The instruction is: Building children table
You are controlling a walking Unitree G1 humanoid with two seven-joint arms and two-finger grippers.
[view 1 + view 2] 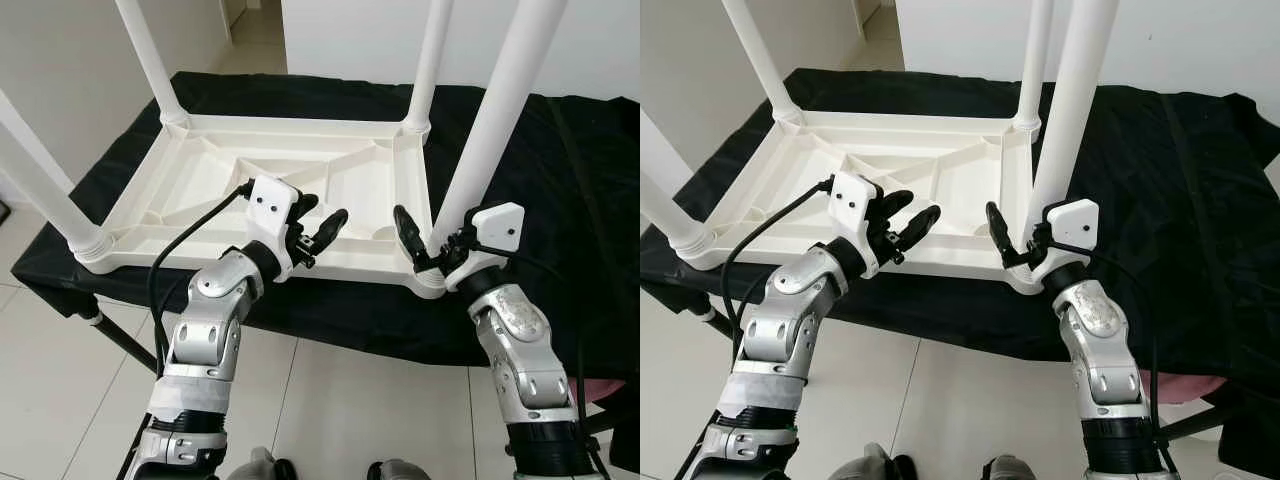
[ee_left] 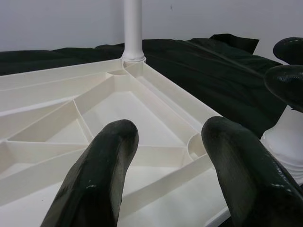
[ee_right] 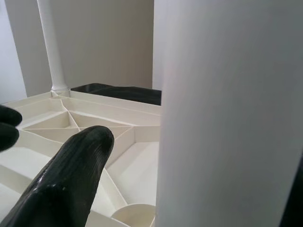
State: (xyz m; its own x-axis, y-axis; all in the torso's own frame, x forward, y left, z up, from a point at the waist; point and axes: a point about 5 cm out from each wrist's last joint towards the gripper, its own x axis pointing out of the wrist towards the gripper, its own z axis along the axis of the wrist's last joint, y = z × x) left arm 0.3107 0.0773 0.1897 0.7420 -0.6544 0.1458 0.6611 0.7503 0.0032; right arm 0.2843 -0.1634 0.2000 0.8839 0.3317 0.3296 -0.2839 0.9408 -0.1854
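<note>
Presently, the entries stand as follows.

Children's table [image 1: 300,170]: white plastic top lying upside down on the surface, ribbed underside facing up, so the corner sockets are open to take legs from above.

Surface [image 1: 560,170]: draped in a black cloth [image 1: 1180,200], probably to keep the white top from scuffing or sliding.

Legs: four white tubes stand upright, one at each corner; the near right leg [image 1: 490,130] rises from its socket at the corner closest to the right arm. By that count the build looks close to done, with seating or checking left.

Right tool [image 1: 430,250]: at the base of the near right leg, one black finger on the inner side of the tube and the other behind it; straddling the leg, though a firm clamp cannot be told. Placement low at the socket suits pressing or steadying the joint.

Left tool [image 1: 318,222]: fingers apart, holding nothing, poised just above the near rim of the top [image 1: 340,262]; likely ready to brace the top.
</note>
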